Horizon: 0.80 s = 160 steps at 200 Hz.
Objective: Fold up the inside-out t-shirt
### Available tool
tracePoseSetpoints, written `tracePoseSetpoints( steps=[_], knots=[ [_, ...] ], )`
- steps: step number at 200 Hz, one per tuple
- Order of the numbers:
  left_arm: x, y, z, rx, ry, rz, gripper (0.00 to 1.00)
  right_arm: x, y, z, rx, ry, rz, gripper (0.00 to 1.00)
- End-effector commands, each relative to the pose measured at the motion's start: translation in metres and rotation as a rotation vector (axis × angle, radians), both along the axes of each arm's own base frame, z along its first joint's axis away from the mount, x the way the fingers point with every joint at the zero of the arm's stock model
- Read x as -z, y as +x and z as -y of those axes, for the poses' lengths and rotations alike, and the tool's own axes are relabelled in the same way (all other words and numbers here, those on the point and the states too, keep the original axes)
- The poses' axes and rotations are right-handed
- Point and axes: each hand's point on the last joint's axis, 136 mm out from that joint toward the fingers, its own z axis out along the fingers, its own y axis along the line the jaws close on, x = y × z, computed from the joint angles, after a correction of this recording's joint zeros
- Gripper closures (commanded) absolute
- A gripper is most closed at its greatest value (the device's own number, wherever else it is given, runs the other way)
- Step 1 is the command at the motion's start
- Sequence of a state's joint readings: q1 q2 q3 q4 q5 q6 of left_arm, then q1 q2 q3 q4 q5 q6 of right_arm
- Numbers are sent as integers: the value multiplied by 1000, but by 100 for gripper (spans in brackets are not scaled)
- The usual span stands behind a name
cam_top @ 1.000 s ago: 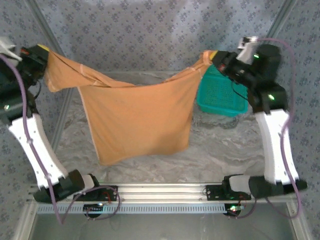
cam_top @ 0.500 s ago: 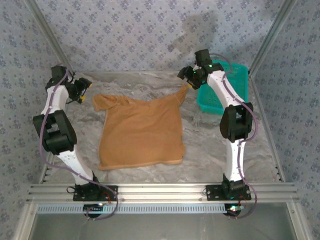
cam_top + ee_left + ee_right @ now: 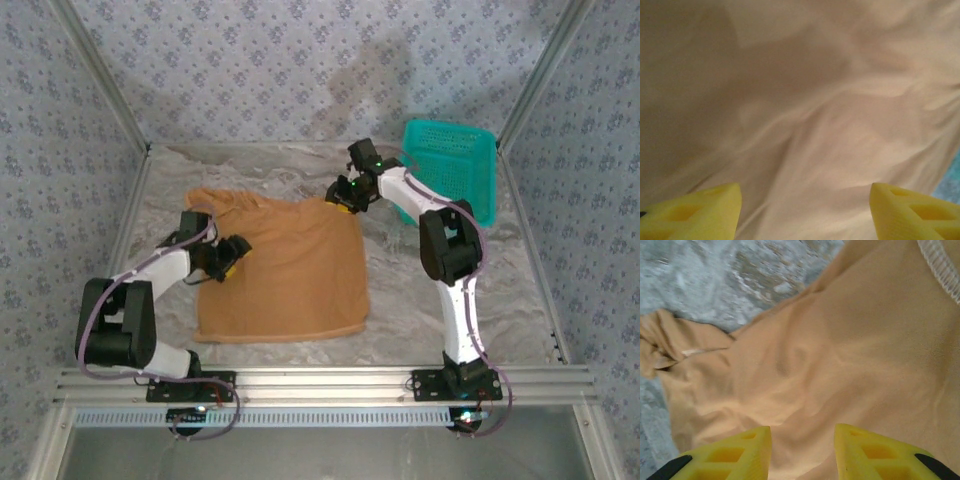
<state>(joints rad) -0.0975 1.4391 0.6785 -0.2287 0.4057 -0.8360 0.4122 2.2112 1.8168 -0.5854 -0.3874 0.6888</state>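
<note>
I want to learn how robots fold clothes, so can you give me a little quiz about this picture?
1. True or false: the t-shirt is hanging up in the air.
2. What sits at the far right corner of the table? A) a teal basket B) a red bucket C) a blue box
3. Fill in: the left gripper is over the t-shirt with its jaws ____.
Key: 1 false, it lies flat on the table. 2 A. 3 open.
</note>
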Motion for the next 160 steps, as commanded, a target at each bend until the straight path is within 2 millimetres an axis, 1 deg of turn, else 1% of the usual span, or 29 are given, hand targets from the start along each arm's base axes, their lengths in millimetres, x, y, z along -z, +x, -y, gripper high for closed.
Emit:
tracePoseSetpoints(
  steps=[1,15,36,44,52,61,77,86,96,110,117,135,146,154,160],
  knots=[
    [-13,2,2,8,10,94,33,2,-22,-11,-67,-9,-10,62],
    [-1,-8,-3,37,87,55,33,13,-45,-5,-84,-53,-21,62],
    [17,-11,-2,46,86,11,33,29,-84,-3,-115,-102,-35,62],
    [21,-9,0,47,75,6,33,36,-92,-2,-120,-121,-36,62],
    [24,-5,2,47,70,2,34,47,-96,1,-118,-137,-50,61],
    [27,2,2,47,72,0,33,61,-94,7,-101,-150,-80,62],
    [30,18,-2,41,101,-17,33,85,-76,26,-44,-198,-118,64],
    [32,26,-3,41,109,-35,33,94,-65,36,-18,-224,-131,64],
    [33,39,-6,34,118,-42,33,99,-50,46,8,-248,-129,64],
    [30,57,-11,18,130,-33,33,97,-33,55,40,-271,-119,65],
    [27,66,-13,10,130,-31,34,92,-24,58,13,-288,-90,65],
    [14,83,-4,33,99,-7,37,77,-19,61,-16,-303,-79,65],
    [11,83,2,50,109,-2,37,71,-25,60,-36,-306,-75,65],
    [14,75,7,69,121,-15,37,67,-34,58,-52,-306,-77,65],
    [20,64,12,86,121,-35,37,67,-45,56,-62,-306,-86,65]
  ],
)
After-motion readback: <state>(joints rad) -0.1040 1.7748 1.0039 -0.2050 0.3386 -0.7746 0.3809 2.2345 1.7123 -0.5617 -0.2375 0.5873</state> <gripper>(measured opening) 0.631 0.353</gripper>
